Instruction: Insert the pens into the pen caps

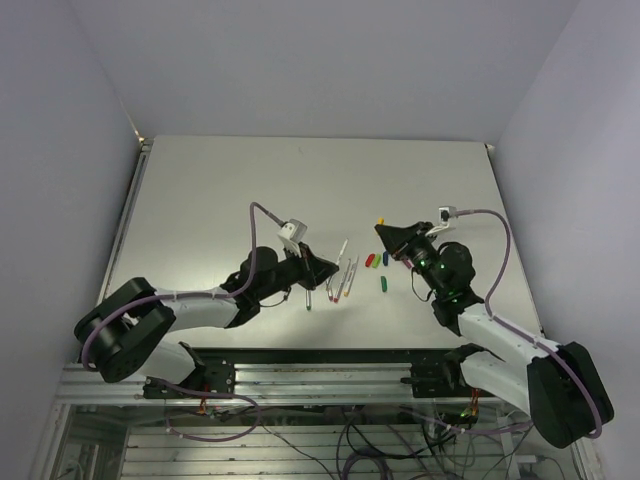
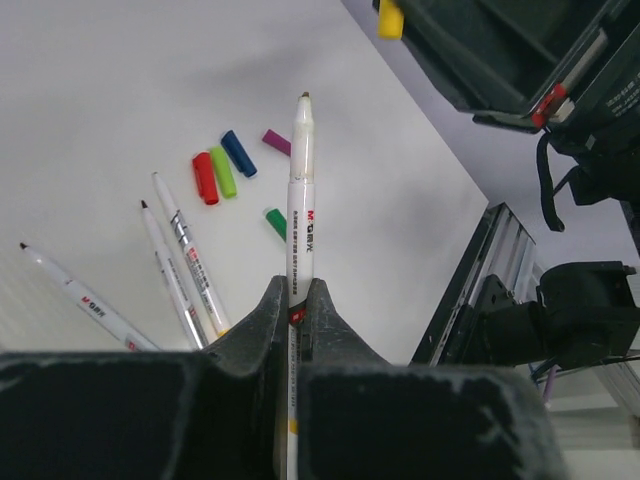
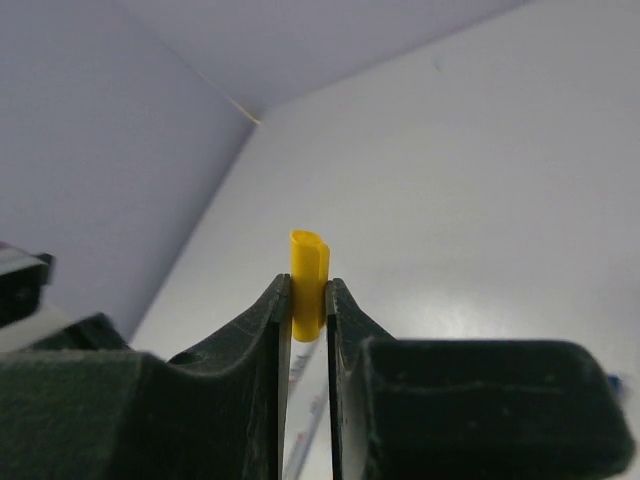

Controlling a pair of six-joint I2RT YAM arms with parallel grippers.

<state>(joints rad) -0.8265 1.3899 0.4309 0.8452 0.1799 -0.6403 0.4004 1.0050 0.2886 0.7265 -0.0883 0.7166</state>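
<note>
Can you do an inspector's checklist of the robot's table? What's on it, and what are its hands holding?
Surface: pale table, plain top.
Job's things: four pens lying loose; red cap, lime cap and blue cap side by side; magenta cap and green cap nearby, apart.
Clutter: nothing seen.
Grippers: left gripper shut on a fifth pen; right gripper shut on the yellow cap.
Cables: a purple cable arches over each arm; wires hang below the front rail.
Surroundings: plain walls.
</note>
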